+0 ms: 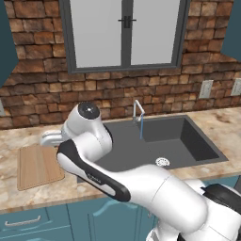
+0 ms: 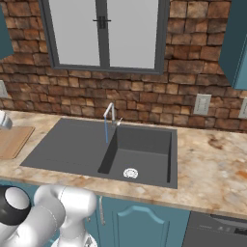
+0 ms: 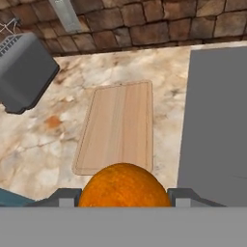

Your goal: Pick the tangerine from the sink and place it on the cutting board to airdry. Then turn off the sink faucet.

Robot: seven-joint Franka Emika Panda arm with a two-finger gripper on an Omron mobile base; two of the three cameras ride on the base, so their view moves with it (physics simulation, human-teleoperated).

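The gripper (image 3: 124,197) is clamped on the tangerine (image 3: 124,185), above the near end of the cutting board (image 3: 119,128). The board lies on a mottled beige stone counter (image 3: 43,140) beside the dark sink (image 1: 179,136), under a brick wall (image 1: 42,89); water runs from the faucet (image 1: 138,110).

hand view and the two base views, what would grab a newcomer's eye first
The bright tangerine stands out at once, held in the tool above the counter, with the wooden cutting board just beyond it. In the base views, the thin blue stream running from the sink faucet into the dark sink catches the eye. A dark toaster sits left of the board in the hand view.
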